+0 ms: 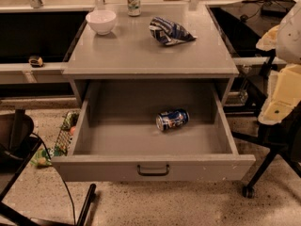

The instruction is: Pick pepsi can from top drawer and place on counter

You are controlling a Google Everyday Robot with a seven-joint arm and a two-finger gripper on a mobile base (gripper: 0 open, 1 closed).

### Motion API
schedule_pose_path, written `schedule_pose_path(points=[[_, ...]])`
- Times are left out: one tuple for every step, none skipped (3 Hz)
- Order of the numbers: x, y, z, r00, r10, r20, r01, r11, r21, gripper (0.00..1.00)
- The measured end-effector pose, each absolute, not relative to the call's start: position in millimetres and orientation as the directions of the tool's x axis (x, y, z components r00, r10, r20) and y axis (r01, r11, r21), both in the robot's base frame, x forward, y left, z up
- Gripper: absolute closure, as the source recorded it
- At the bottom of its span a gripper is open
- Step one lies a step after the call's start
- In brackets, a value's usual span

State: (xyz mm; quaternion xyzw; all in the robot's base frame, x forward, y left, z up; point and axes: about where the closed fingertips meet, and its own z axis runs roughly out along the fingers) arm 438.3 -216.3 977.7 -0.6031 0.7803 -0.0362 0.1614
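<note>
The pepsi can (172, 119), blue with white and red markings, lies on its side in the open top drawer (117, 140), right of centre. The drawer is pulled fully out, and its dark bar handle (153, 170) is at the front. The grey counter (141, 46) is the cabinet's top, above and behind the drawer. Pale arm segments (282, 91) of my robot stand at the right edge, beside the drawer and well right of the can. My gripper is in view at that edge, open.
On the counter stand a white bowl (101, 21) at back left, a green-and-white can (133, 0) at the back, and a blue-and-white striped snack bag (169, 31). A wheeled chair base (263, 168) is at right and a dark chair (14, 140) at left.
</note>
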Motion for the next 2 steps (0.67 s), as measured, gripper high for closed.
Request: schedule_pose_path(points=[[438.3, -216.3, 977.7, -0.22, -0.953, -0.208, -0.93, 0.27, -0.251, 0.0], [450.5, -211.2, 960.0, -0.156, -0.952, -0.265, -0.938, 0.227, -0.263, 0.0]])
